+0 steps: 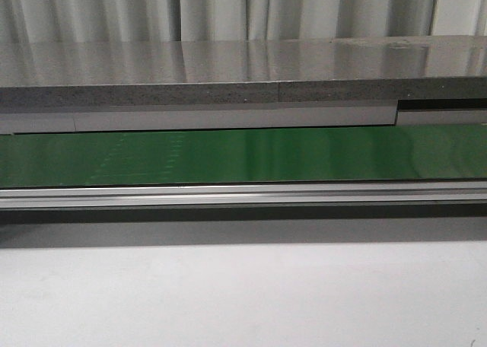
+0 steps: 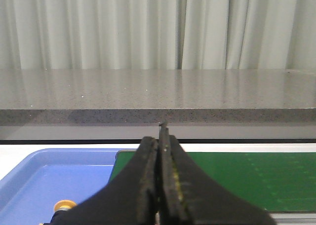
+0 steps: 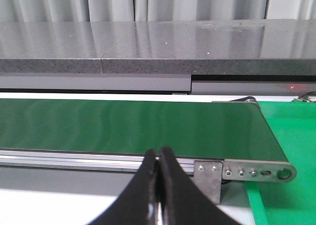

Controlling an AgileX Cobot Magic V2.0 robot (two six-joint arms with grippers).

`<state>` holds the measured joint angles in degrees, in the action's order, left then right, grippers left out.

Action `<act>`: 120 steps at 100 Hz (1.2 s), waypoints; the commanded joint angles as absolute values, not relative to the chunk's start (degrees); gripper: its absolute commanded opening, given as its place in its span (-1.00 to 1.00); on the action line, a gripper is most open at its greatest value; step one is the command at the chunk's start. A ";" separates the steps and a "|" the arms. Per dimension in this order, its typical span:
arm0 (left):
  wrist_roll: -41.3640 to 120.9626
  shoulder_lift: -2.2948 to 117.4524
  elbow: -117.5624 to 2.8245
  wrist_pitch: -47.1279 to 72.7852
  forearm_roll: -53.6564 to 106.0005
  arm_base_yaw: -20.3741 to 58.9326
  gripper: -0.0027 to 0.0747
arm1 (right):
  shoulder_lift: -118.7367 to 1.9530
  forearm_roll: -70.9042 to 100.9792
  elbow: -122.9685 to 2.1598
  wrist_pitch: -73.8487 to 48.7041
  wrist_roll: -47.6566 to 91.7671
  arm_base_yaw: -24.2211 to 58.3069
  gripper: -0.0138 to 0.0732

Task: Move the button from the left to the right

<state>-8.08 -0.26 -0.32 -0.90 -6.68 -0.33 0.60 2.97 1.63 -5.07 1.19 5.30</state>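
The button (image 2: 64,206) shows only in the left wrist view, as an orange-yellow cap inside a blue tray (image 2: 29,180), partly behind my own finger. My left gripper (image 2: 161,141) is shut with nothing between its black fingers, and hangs above the seam between the tray and the green belt (image 2: 247,178). My right gripper (image 3: 159,156) is shut and empty too, hovering in front of the belt's metal rail (image 3: 74,158). Neither gripper appears in the front view, nor does the button.
A green conveyor belt (image 1: 243,155) runs across the front view, with an aluminium rail (image 1: 243,195) along its near side. Behind it is a long grey stone shelf (image 1: 243,65) and curtains. The belt's end roller bracket (image 3: 256,172) and a green surface (image 3: 291,131) lie to the right.
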 commanded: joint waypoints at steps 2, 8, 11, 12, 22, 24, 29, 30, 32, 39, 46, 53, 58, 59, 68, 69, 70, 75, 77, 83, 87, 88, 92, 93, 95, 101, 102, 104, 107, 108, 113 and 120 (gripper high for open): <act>-8.42 -2.11 3.08 -5.72 -6.33 0.17 -0.98 | 1.49 2.76 0.71 -0.62 1.22 5.28 -0.84; -8.42 -2.11 3.08 -5.72 -6.33 0.17 -0.98 | 1.49 2.76 0.71 -0.62 1.22 5.28 -0.84; -8.42 -2.11 3.08 -5.72 -6.33 0.17 -0.98 | 1.49 2.76 0.71 -0.62 1.22 5.28 -0.84; -8.42 -2.11 3.08 -5.72 -6.33 0.17 -0.98 | 1.49 2.76 0.71 -0.62 1.22 5.28 -0.84; -8.42 -2.11 3.08 -5.72 -6.33 0.17 -0.98 | 1.49 2.76 0.71 -0.62 1.22 5.28 -0.84; -8.42 -2.11 3.08 -5.72 -6.33 0.17 -0.98 | 1.49 2.76 0.71 -0.62 1.22 5.28 -0.84; -8.42 -2.11 3.08 -5.72 -6.33 0.17 -0.98 | 1.49 2.76 0.71 -0.62 1.22 5.28 -0.84; -8.42 -2.11 3.08 -5.72 -6.33 0.17 -0.98 | 1.49 2.76 0.71 -0.62 1.22 5.28 -0.84; -8.42 -2.11 3.08 -5.72 -6.33 0.17 -0.98 | 1.49 2.76 0.71 -0.62 1.22 5.28 -0.84; -8.42 -2.11 3.08 -5.72 -6.33 0.17 -0.98 | 1.49 2.76 0.71 -0.62 1.22 5.28 -0.84; -8.42 -2.11 3.08 -6.29 -6.33 0.17 -0.98 | 1.49 2.76 0.71 -0.62 1.22 5.28 -0.84; -8.42 -2.11 2.78 -5.70 -6.33 0.17 -0.98 | 1.49 2.76 0.71 -0.62 1.22 5.28 -0.84; -8.42 -2.11 2.16 -4.69 -6.33 0.17 -0.98 | 1.49 2.76 0.71 -0.62 1.22 5.28 -0.84; -8.42 -2.11 1.88 -4.32 -6.33 0.17 -0.98 | 1.49 2.76 0.71 -0.62 1.22 5.28 -0.84; -8.42 -1.96 -0.83 -0.54 -6.33 0.17 -0.98 | 1.49 2.76 0.71 -0.62 1.22 5.28 -0.84; -8.42 -1.89 -1.40 0.00 -6.33 0.17 -0.98 | 1.49 2.76 0.71 -0.62 1.22 5.28 -0.84; -8.42 -1.74 -1.72 0.62 -6.33 0.17 -0.98 | 1.49 2.76 0.71 -0.62 1.22 5.28 -0.84; -8.42 -1.04 -3.98 3.06 -6.33 0.17 -0.98 | 1.49 2.76 0.71 -0.62 1.22 5.28 -0.84; -8.42 -0.59 -5.00 3.92 -6.33 0.17 -0.98 | 1.49 2.76 0.71 -0.62 1.22 5.28 -0.84; -8.42 1.24 -8.35 6.50 -5.34 0.17 -0.98 | 1.49 2.76 0.71 -0.62 1.22 5.28 -0.84; -8.42 2.77 -10.91 8.38 -4.17 0.17 -0.98 | 1.49 2.76 0.71 -0.62 1.22 5.28 -0.84; -8.42 3.04 -11.36 8.73 -3.75 0.17 -0.98 | 1.49 2.76 0.71 -0.62 1.22 5.28 -0.84; -8.42 4.90 -14.09 11.02 -3.33 0.17 -0.98 | 1.49 2.76 0.71 -0.62 1.22 5.28 -0.84; -8.42 5.21 -14.57 11.43 -3.33 0.17 -0.98 | 1.49 2.76 0.71 -0.62 1.22 5.28 -0.84; -8.42 6.22 -16.03 12.74 -3.33 0.17 -0.98 | 1.49 2.76 0.71 -0.62 1.22 5.28 -0.84; -8.42 9.44 -20.63 17.74 -3.33 0.17 -0.98 | 1.49 2.76 0.71 -0.62 1.22 5.28 -0.84; -8.42 9.80 -21.16 18.39 -3.33 0.17 -0.98 | 1.49 2.76 0.71 -0.62 1.22 5.28 -0.84; -8.42 10.94 -22.78 20.46 -3.33 0.17 -0.98 | 1.49 2.76 0.71 -0.62 1.22 5.28 -0.84; -8.42 12.48 -24.97 23.35 -3.33 0.17 -0.98 | 1.49 2.76 0.71 -0.62 1.22 5.28 -0.84; -8.42 13.25 -26.06 24.85 -3.33 0.17 -0.98 | 1.49 2.76 0.71 -0.62 1.22 5.28 -0.84; -8.42 16.04 -29.84 30.22 -3.33 0.17 -0.98 | 1.49 2.76 0.71 -0.62 1.22 5.28 -0.84; -8.42 20.10 -34.94 37.85 -3.59 0.17 -0.98 | 1.49 2.76 0.71 -0.62 1.22 5.28 -0.84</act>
<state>-8.08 14.94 -27.55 31.99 -3.85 -0.33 0.60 2.97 1.63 -5.07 1.19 5.30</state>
